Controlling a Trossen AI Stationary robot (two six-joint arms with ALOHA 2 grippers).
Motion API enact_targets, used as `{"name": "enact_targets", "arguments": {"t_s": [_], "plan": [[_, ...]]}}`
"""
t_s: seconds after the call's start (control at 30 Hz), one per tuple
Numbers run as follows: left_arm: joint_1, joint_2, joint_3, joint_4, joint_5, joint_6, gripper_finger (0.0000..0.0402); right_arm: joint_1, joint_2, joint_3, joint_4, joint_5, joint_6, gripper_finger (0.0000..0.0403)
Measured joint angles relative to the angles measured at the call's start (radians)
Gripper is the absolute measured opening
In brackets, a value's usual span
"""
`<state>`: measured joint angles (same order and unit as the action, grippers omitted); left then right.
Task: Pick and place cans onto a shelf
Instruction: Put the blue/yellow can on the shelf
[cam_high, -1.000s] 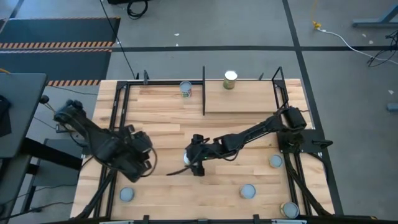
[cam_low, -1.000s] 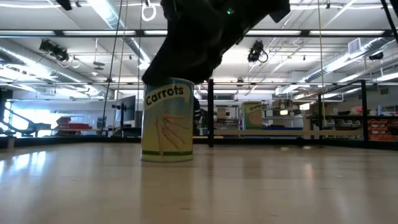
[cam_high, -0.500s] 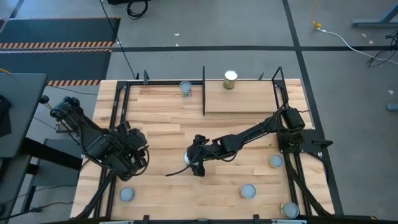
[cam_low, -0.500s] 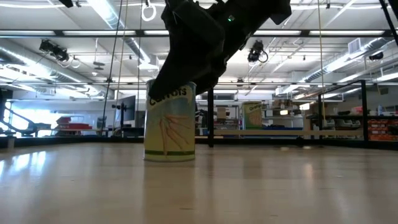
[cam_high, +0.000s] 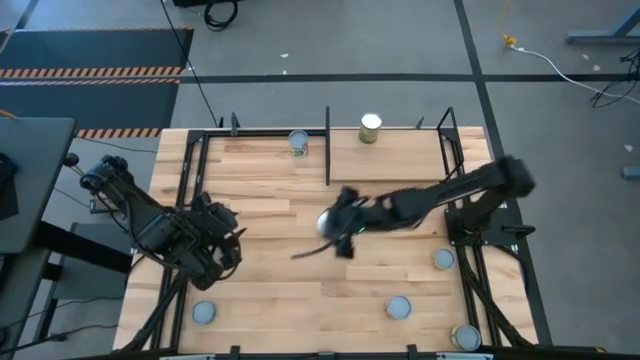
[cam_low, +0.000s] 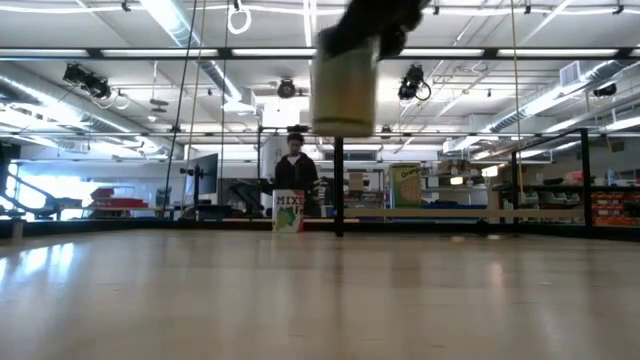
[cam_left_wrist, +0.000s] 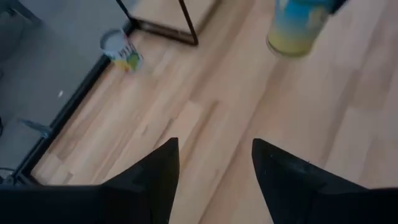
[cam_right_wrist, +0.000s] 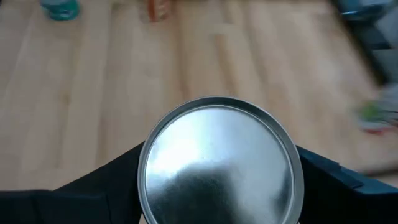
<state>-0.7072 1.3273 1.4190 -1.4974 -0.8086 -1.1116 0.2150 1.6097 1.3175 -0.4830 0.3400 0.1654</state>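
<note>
My right gripper (cam_high: 340, 226) is shut on a blue-and-yellow-labelled can (cam_low: 343, 95) with a silvery lid (cam_right_wrist: 221, 168), held high above the table's middle. The can also shows in the left wrist view (cam_left_wrist: 295, 28). The shelf (cam_high: 400, 165), a light-wood board with black uprights, stands at the far right with one can (cam_high: 371, 127) standing on its far edge. Another can (cam_high: 299, 142) stands on the table just left of the shelf. My left gripper (cam_left_wrist: 214, 168) is open and empty over the table's left part (cam_high: 215, 250). My right gripper pinches the can's side wall just under the lid, one finger (cam_right_wrist: 121, 177) on each opposite side. The fingers come from above, pointing down. The can hangs about upright below them, its bottom (cam_low: 343, 128) lifted clear of the table.
Several more cans stand near the front edge: one at the front left (cam_high: 204, 313), one at the front middle (cam_high: 399, 307), two at the right (cam_high: 443, 259) (cam_high: 466, 337). A black upright (cam_high: 327, 145) marks the shelf's left end. A person (cam_low: 295, 165) stands beyond the table.
My right gripper has lifted the can off the table, clear and high, and carried it toward the table's right and far side, toward the shelf. My left gripper has barely moved.
</note>
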Motion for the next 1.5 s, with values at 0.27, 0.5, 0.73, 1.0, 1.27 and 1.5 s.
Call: {"name": "enact_targets", "arguments": {"t_s": [0.27, 0.5, 0.73, 1.0, 1.27, 1.5], "plan": [[0.12, 0.0, 0.002, 0.313, -0.062, 0.157, 0.0206, -0.184, -0.4, -0.236, -0.102, -0.008, -0.036, 0.0316], [0.247, 0.0, 0.002, 0.548, -0.089, 0.333, 0.0206, -0.501, -0.516, -0.462, -0.013, -0.041, -0.092, 0.0316], [0.345, 0.0, 0.002, 0.594, -0.092, 0.281, 0.0205, -0.676, -0.496, -0.581, 0.182, -0.172, -0.189, 0.0316], [0.347, 0.0, 0.002, 0.642, -0.115, 0.284, 0.0205, -0.743, -0.451, -0.613, 0.233, -0.237, -0.221, 0.0345], [0.346, 0.001, 0.002, 0.639, -0.123, 0.285, 0.0205, -0.743, -0.337, -0.606, 0.325, -0.24, -0.21, 0.0382], [0.324, 0.001, 0.002, 0.607, -0.131, 0.286, 0.0205, -0.75, -0.353, -0.458, 0.246, -0.24, -0.214, 0.0367]]}}
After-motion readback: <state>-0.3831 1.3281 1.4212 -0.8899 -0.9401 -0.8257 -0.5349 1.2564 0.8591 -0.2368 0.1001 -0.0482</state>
